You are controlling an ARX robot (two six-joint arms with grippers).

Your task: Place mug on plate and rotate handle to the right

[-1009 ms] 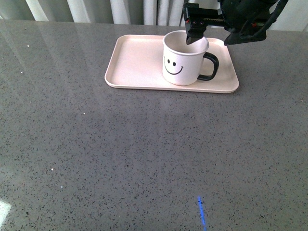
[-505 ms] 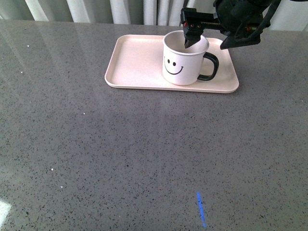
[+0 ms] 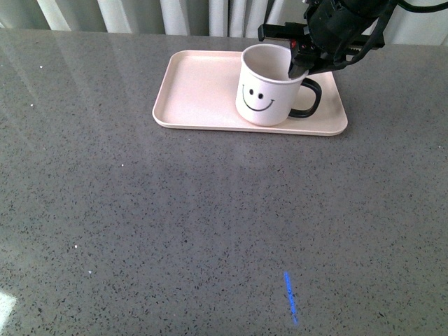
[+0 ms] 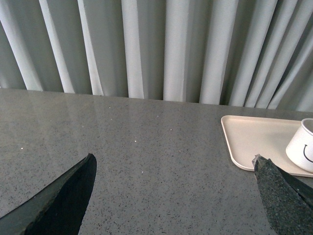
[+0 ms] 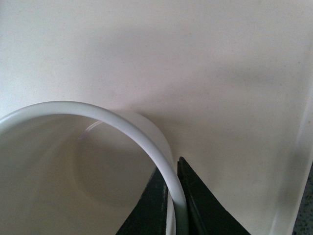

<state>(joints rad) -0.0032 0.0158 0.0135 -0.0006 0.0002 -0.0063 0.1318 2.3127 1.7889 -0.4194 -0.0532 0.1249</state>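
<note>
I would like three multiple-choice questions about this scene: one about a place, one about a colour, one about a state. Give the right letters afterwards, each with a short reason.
1. Where does the mug stand?
A) on the grey table beside the tray
B) on the plate
C) at the table's near edge

2. What colour is the handle?
A) black
B) white
C) pink

3. What is the right hand doing?
A) hanging open, far from the mug
B) gripping the handle
C) pinching the mug's wall at the rim

Answers:
1 B, because its base sits inside the plate's pink rim.
2 A, because the loop is glossy black against the white body.
3 C, because the right wrist view shows one finger inside the rim and one outside.
</note>
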